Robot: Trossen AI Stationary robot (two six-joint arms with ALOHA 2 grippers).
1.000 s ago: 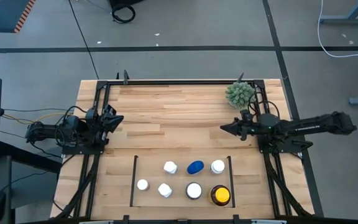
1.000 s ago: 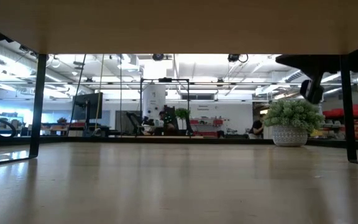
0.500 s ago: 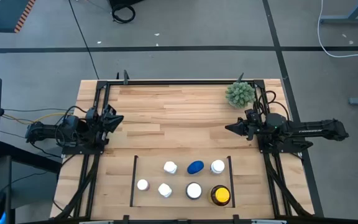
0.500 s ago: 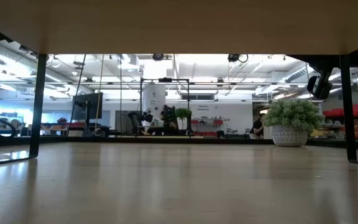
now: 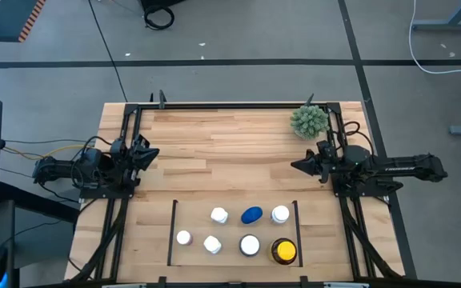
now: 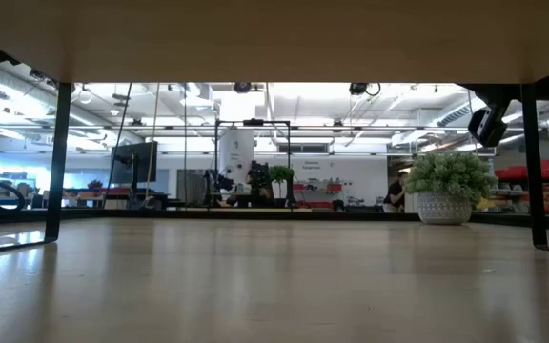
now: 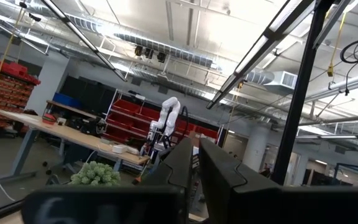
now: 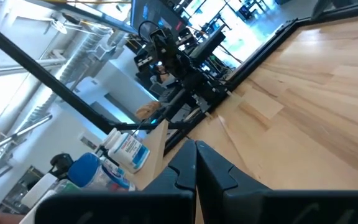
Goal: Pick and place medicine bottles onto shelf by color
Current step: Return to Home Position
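Observation:
Several medicine bottles stand upright on the shelf (image 5: 194, 218), a light wood bay between two thin black bars at the table's near edge. Most have white caps (image 5: 219, 214). One is blue (image 5: 252, 214), and a larger amber one has a yellow cap (image 5: 284, 251). My left gripper (image 5: 152, 154) is shut and empty, resting at the table's left side and pointing toward the middle. My right gripper (image 5: 294, 166) is also shut and empty, at the right side above the board, far from the bottles. The right wrist view shows a white labelled bottle (image 8: 128, 151) and the blue one (image 8: 84, 169).
A spiky green plant (image 5: 309, 120) in a pale pot stands at the far right corner, just beyond my right gripper (image 6: 489, 124). Black frame rails (image 5: 238, 105) run along the far edge and both sides. The bare wood (image 5: 230, 156) lies between the two grippers.
My right arm has folded back toward the table's right edge, and its gripper has drawn away from the table's middle and risen a little, still shut. The bottles have not moved.

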